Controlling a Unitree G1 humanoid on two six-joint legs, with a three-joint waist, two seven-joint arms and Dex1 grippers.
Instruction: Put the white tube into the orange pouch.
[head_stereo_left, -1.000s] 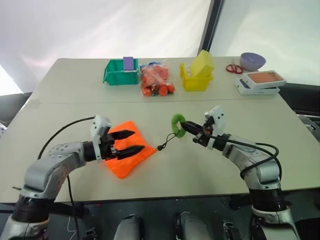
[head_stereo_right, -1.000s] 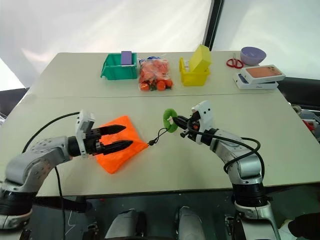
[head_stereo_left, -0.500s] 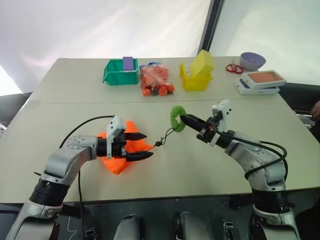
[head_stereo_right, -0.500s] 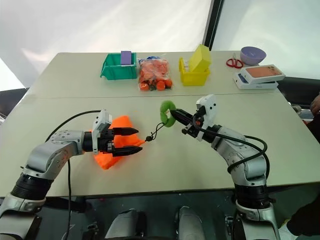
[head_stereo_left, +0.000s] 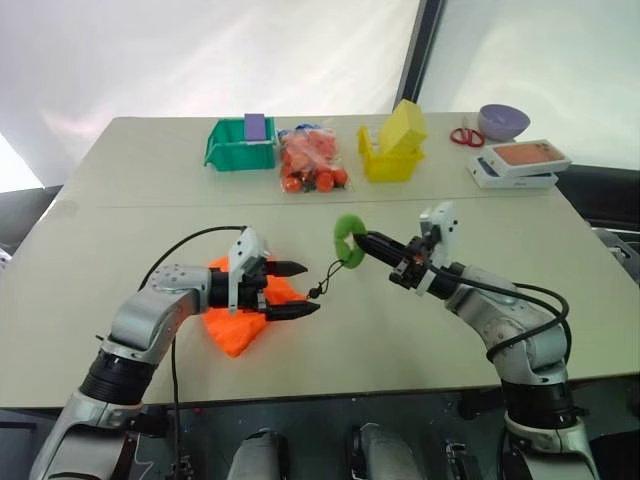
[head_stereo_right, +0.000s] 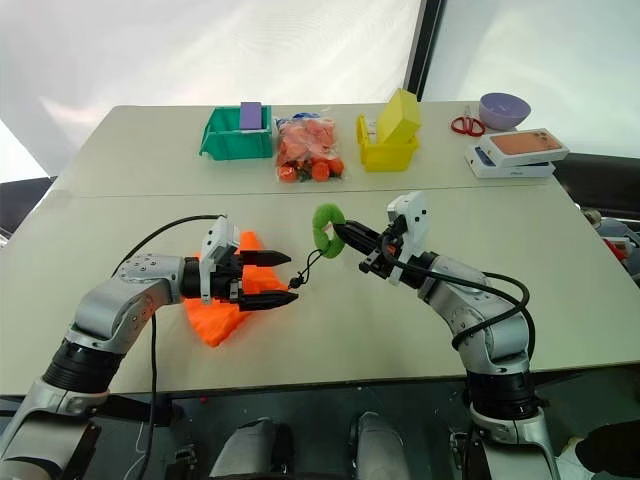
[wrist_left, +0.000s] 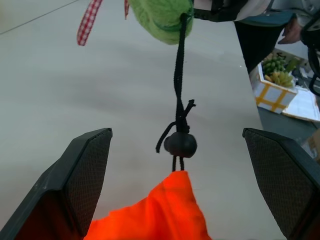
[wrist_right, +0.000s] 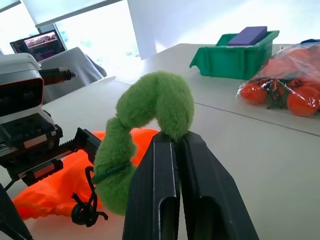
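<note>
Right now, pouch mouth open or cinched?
Cinched. The black cord stopper sits tight against the orange pouch neck, which bunches to a point with no opening.

A robot test area set up like a lab, not a home.

Two plain beige tables (head_stereo_left: 120, 190) stood pushed together in front of a white fabric backdrop (head_stereo_left: 200, 50) with a dark pole (head_stereo_left: 428, 50) running down it. Along the far edge sat a loose row of practice props: a green bin (head_stereo_left: 240, 145), a clear bag of orange items (head_stereo_left: 313, 160), a yellow bin (head_stereo_left: 393, 145), scissors (head_stereo_left: 467, 137), a purple bowl (head_stereo_left: 505, 122) and a flat white box (head_stereo_left: 518, 163). The right wrist view caught a laptop screen (wrist_right: 44, 45) and a grey chair (wrist_right: 75, 62) beyond the table.
</note>
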